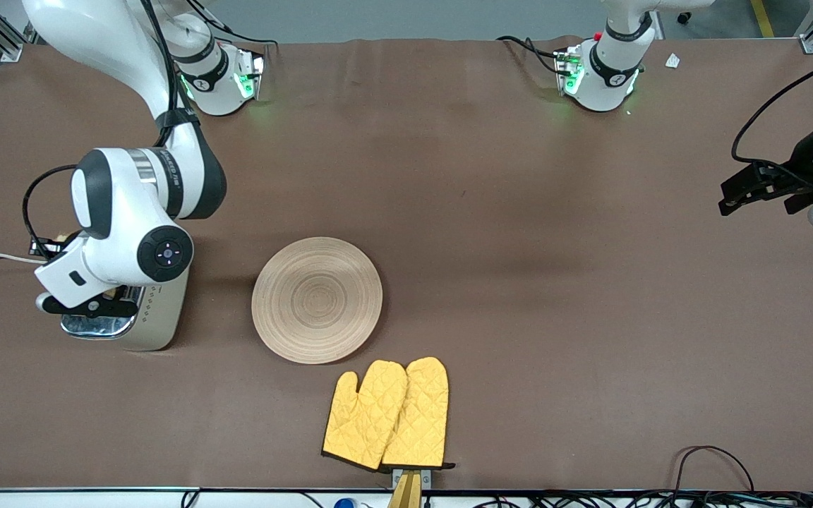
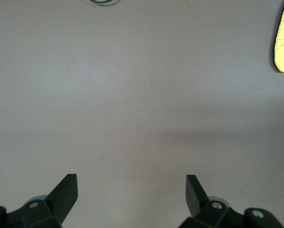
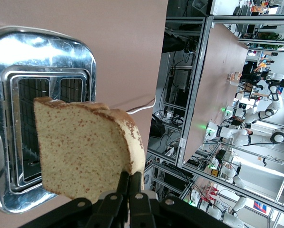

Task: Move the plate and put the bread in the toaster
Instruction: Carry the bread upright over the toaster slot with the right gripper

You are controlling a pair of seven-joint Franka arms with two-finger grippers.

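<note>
Over the toaster (image 3: 37,118), right pincer (image 3: 130,183) grips bread (image 3: 84,152).

Brown table (image 1: 491,212) with toaster (image 1: 156,321), plate (image 1: 317,299), yellow oven mitts (image 1: 389,415)

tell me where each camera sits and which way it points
Front view: high across the table, facing the arms' bases; shows the plate, mitts, toaster, both arms.
Left wrist view: on the left arm, looking down at bare table past the open left gripper; a mitt's edge shows here and in front.
Right wrist view: on the right arm, over the toaster; the right gripper pinches the bread. Toaster shared with front.
</note>
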